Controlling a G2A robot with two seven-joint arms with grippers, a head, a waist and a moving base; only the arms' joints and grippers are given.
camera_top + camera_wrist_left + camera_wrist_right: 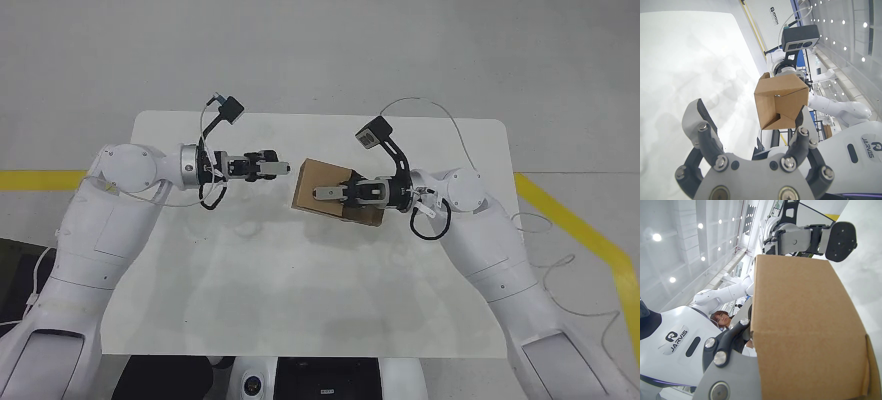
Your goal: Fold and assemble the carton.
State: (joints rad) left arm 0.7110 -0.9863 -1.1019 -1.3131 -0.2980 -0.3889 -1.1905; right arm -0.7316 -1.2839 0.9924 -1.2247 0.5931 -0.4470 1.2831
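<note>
A brown cardboard carton (325,172) is held above the middle of the white table (300,290). My right gripper (325,192) is shut on it, with one finger lying along the top panel. In the right wrist view the carton (806,323) looms close, and one finger (745,313) presses its side wall. The left wrist view faces the carton's (781,102) open end, where the hollow inside shows. My left gripper (751,111) stands open just short of that end. From above, the left gripper (278,167) is level with the carton's left edge. They do not touch.
The white table has bare room in front of and behind both arms. Yellow floor tape (40,180) runs past the table's left and right sides. The right arm's wrist camera (800,38) rises above the carton.
</note>
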